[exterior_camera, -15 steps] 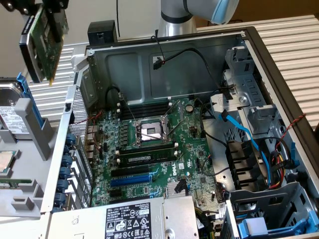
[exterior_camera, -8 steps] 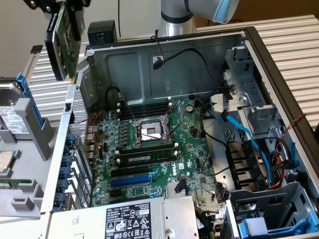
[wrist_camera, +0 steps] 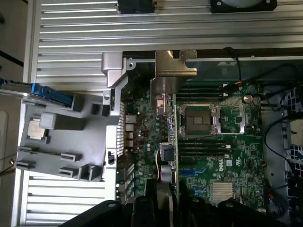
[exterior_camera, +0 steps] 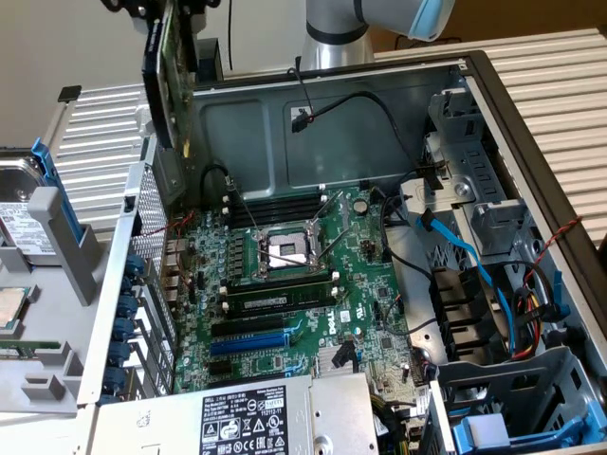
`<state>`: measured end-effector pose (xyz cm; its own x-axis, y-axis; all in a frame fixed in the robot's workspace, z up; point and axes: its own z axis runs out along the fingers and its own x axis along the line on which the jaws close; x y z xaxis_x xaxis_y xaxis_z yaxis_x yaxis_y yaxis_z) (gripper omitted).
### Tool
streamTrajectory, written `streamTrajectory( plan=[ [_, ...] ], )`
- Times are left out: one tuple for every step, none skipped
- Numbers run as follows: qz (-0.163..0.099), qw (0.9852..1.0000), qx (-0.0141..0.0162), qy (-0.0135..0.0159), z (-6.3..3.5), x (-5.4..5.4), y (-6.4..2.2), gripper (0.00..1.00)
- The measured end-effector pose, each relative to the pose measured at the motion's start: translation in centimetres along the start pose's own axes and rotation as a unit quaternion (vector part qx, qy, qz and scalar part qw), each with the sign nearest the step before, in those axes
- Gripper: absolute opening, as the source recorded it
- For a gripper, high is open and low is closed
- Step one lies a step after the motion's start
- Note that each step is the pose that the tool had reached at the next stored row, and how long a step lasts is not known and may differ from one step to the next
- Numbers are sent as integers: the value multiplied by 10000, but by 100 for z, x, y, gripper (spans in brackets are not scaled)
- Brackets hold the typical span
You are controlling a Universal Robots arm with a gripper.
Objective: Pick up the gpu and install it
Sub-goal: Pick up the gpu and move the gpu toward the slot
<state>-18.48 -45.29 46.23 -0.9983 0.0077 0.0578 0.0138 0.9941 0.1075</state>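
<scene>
The tool (wrist_camera: pixel 164 202), clamped on the gpu (exterior_camera: pixel 169 76), hangs it edge-on and steeply downward, high above the motherboard (exterior_camera: pixel 360 275) and its blue slot (exterior_camera: pixel 251 339).

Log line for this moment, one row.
stage: gpu in grip | gripper: shut on gpu | gpu: upright, in air over open case | installed: no

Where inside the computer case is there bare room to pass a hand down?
Bare: the metal tray between the memory slots and the dangling black connector; the expansion slots hold no card. Crowded: cables beside the drive cage. The gpu hangs above.
</scene>
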Motion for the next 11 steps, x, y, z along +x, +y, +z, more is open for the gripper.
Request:
streamTrajectory(
  plan=[
    [0,10000,-4,0,-3,-45,0,29],
    [0,10000,-9,0,-5,-90,-1,29],
    [-1,10000,-13,0,-8,-135,-1,29],
    [-1,10000,-18,1,-11,-179,-1,29],
    [-1,10000,-24,0,-13,-224,-1,29],
    [-1,10000,-29,0,-16,-272,-1,29],
    [-2,10000,-36,0,-18,-319,-1,29],
    [-2,10000,-41,1,-21,-363,0,29],
    [-2,10000,-47,1,-24,-408,0,29],
    [-3,10000,-53,1,-26,-454,0,29],
    [-4,10000,-61,1,-29,-500,0,29]
  ],
)
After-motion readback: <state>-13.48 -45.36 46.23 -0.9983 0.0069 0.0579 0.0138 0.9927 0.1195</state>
